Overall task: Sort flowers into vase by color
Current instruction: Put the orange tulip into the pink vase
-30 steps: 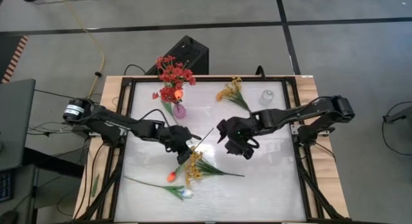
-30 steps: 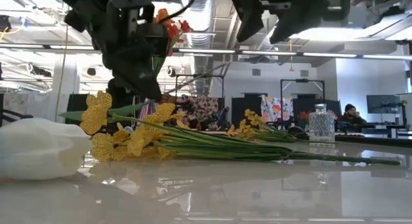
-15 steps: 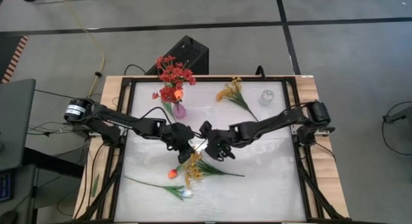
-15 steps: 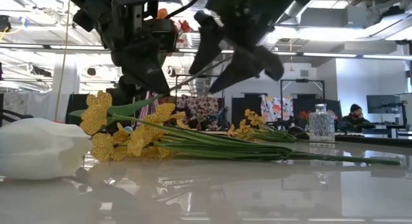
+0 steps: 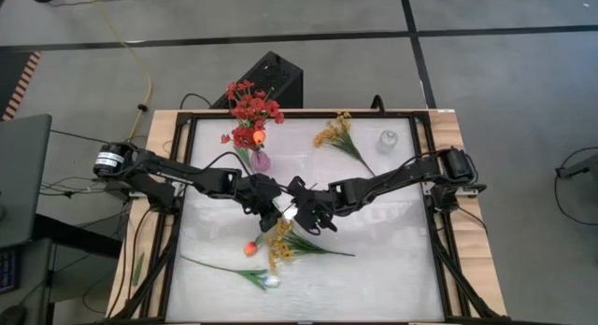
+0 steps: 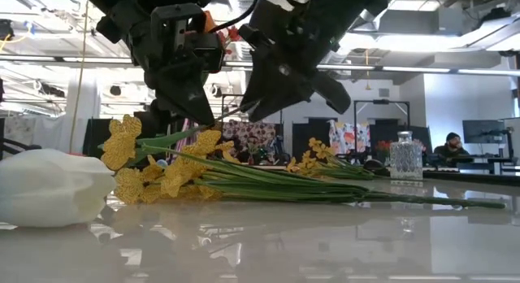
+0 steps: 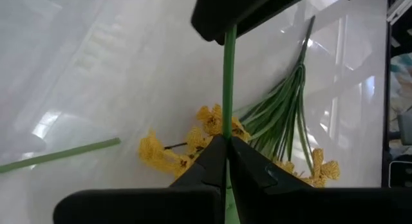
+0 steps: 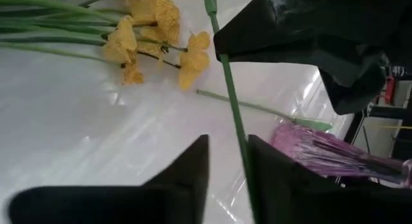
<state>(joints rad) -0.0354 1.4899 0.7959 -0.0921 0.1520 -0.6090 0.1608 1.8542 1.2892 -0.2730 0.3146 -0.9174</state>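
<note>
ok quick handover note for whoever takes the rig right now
Left gripper: shut on the orange tulip's green stem, mid-table.
Right gripper: jaws either side of the same stem, grip not clear.
Done: red sprays in the purple vase.
Left: yellow spray and white tulip lie near the front, another yellow spray lies by the clear vase.

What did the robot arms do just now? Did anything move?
The right gripper swung in from the table's middle to meet the left gripper, and its fingers now close around the green stem that the left one holds shut. The orange tulip on that stem shifted slightly. The pink vase, yellow sprays and white tulip stayed put.
</note>
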